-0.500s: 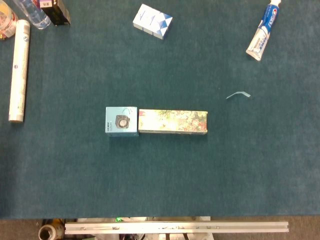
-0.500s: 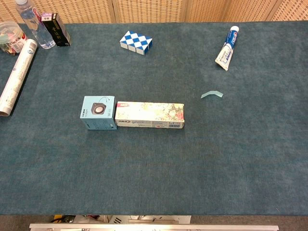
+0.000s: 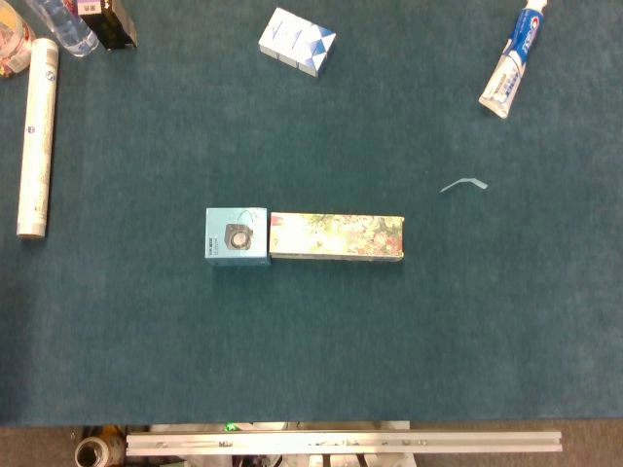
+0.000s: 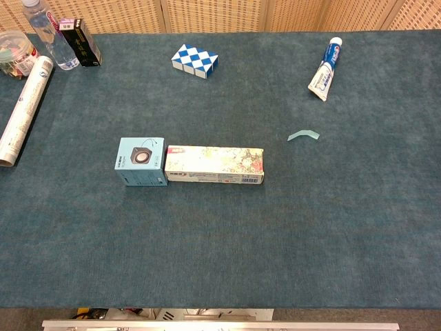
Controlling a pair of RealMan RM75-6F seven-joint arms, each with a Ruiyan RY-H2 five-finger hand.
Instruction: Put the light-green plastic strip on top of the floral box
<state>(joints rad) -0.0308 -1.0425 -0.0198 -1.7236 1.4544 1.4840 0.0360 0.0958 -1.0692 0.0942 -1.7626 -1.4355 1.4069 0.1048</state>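
The light-green plastic strip [image 3: 463, 184] [image 4: 303, 135] lies slightly arched on the teal cloth, right of centre and apart from everything else. The long floral box [image 3: 336, 237] [image 4: 214, 164] lies flat in the middle of the table, well to the strip's left and a little nearer to me. Neither of my hands shows in the head view or the chest view.
A light-blue speaker box [image 3: 237, 235] [image 4: 140, 161] touches the floral box's left end. A toothpaste tube [image 3: 511, 60] [image 4: 325, 69] lies far right, a blue-and-white checkered box [image 3: 297, 41] [image 4: 194, 61] far centre. At far left are a white roll [image 3: 37, 136] [image 4: 25, 109], a bottle [image 4: 51, 33] and a black carton [image 4: 83, 41].
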